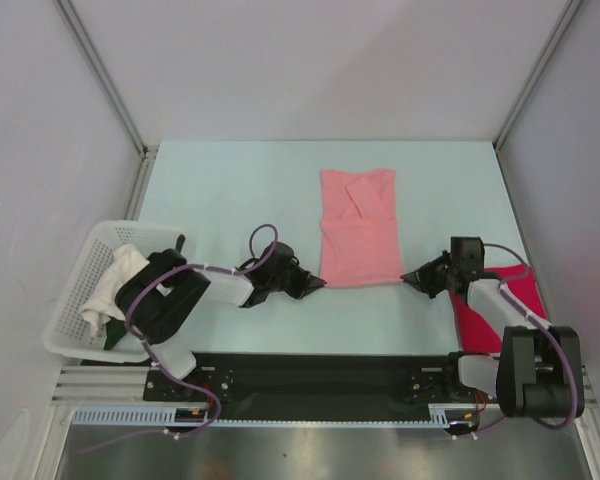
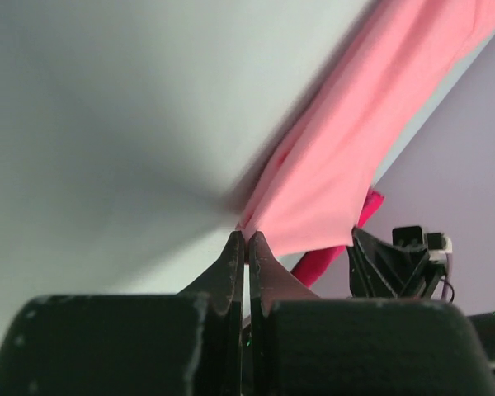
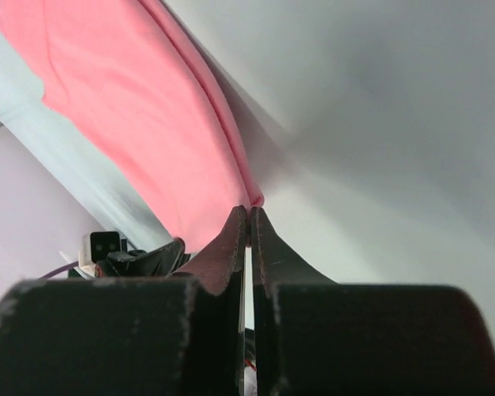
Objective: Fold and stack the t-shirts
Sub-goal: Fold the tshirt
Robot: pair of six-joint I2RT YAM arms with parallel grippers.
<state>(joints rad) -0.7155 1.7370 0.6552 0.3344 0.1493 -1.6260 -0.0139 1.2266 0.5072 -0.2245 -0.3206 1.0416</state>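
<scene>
Your left gripper is closed tight at the near-left corner of the salmon-pink t-shirt, and your right gripper is closed at its near-right corner. Can't tell if cloth is caught. That shirt lies mid-table. The magenta-red t-shirt lies near-right, partly beneath your right arm.

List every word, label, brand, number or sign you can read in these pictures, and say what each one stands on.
No text can be read in any view.
salmon-pink t-shirt: plain, no print.
magenta-red t-shirt: no print on the part that shows.
white basket: no label visible.
small pale tags at the near edge: too small to read.
</scene>
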